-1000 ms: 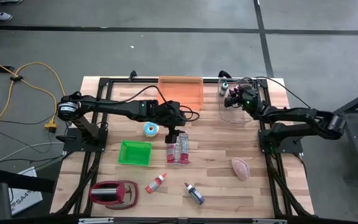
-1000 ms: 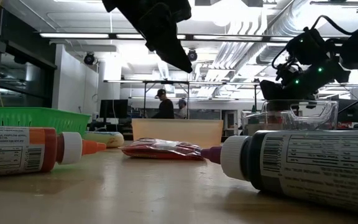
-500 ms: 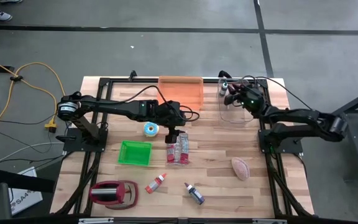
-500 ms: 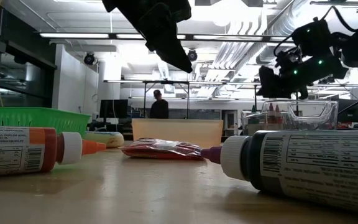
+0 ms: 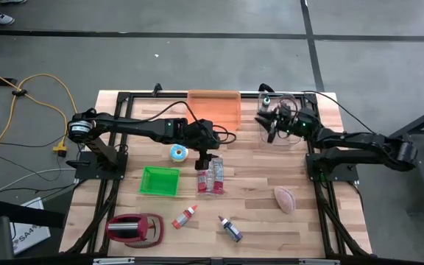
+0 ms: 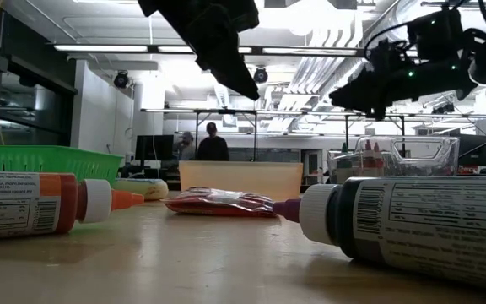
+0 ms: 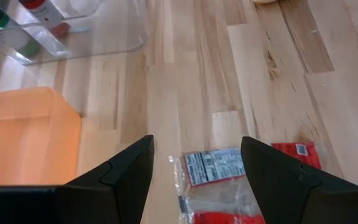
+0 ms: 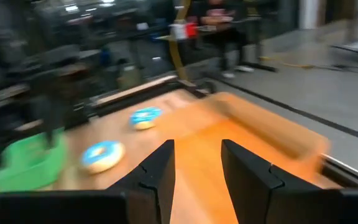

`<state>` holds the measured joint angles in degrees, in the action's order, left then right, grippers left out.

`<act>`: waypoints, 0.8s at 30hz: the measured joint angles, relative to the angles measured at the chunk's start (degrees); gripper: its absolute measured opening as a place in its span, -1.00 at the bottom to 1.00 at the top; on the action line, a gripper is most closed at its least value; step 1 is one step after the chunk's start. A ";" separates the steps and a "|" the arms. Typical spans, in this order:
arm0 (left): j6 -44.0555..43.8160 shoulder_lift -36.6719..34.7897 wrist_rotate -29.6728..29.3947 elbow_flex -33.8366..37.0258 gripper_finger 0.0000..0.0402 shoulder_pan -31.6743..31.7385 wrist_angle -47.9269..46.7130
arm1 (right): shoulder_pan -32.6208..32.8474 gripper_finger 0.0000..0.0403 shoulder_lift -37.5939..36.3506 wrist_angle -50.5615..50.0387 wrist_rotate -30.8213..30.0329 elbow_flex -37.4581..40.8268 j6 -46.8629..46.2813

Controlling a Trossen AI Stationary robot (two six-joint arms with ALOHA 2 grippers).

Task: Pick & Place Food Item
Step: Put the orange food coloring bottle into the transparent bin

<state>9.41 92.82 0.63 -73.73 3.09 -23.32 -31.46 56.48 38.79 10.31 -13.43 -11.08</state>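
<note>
High view — left gripper [image 5: 207, 161] poised, fingers apart, above red snack packet [image 5: 211, 177]; right gripper [image 5: 271, 126] partly open, empty, over clear bin [image 5: 265, 137].

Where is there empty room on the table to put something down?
Bare wood lies between the green basket and the table's left edge, and between the red snack packets and the pink toy. It is crowded along the back, with the orange bin and clear container, and around the front glue bottles.

Green basket [image 5: 160, 180] sits mid-left on the bench [image 5: 300, 228], tape roll [image 5: 179, 153] just behind it. Orange-capped bottle [image 5: 185, 216], purple-capped bottle [image 5: 230, 229] and red tape dispenser [image 5: 133, 229] along the front edge.
</note>
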 joint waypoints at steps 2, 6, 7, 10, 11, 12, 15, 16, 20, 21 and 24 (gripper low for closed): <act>0.00 0.00 0.08 0.00 0.17 -0.33 -0.45 | 2.45 -0.42 -0.25 0.10 0.80 0.00 1.62; 0.00 0.00 0.10 0.00 0.17 -1.55 -1.34 | 7.90 -0.42 -0.37 0.18 0.77 0.00 4.99; -0.14 0.00 0.10 -0.01 0.17 -1.93 -1.43 | 9.19 -0.42 -0.35 0.48 0.64 0.00 5.22; -0.37 0.00 1.96 -0.02 0.17 -3.13 -2.97 | 12.81 -0.42 -0.37 0.72 0.52 -0.23 5.32; -0.42 0.00 3.11 -0.02 0.17 -3.55 -3.75 | 14.02 -0.42 -0.37 0.70 0.49 -0.39 5.33; -0.44 0.00 4.14 -0.02 0.17 -3.97 -4.49 | 15.18 -0.42 -0.37 0.72 0.47 -0.62 5.32; -0.59 0.00 5.51 -0.03 0.17 -5.25 -7.44 | 18.60 -0.42 -0.37 0.73 0.34 -1.30 5.34; -0.85 0.00 5.53 -0.03 0.17 -5.69 -8.30 | 19.69 -0.42 -0.37 0.62 0.34 -1.45 5.34; -2.19 0.00 5.72 -0.02 0.17 -7.45 -9.28 | 23.93 -0.42 -0.37 0.50 0.10 -2.16 6.70; -2.12 0.00 6.11 -0.02 0.17 -7.97 -9.28 | 25.00 -0.42 -0.37 0.46 -0.26 -2.16 7.53; -0.40 0.00 8.61 -0.02 0.17 -9.76 -9.26 | 28.63 -0.42 -0.35 0.45 -4.22 -2.16 9.20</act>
<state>9.01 92.82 9.24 -73.76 -6.67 -32.58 -2.83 56.14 39.25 6.09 -15.59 -1.88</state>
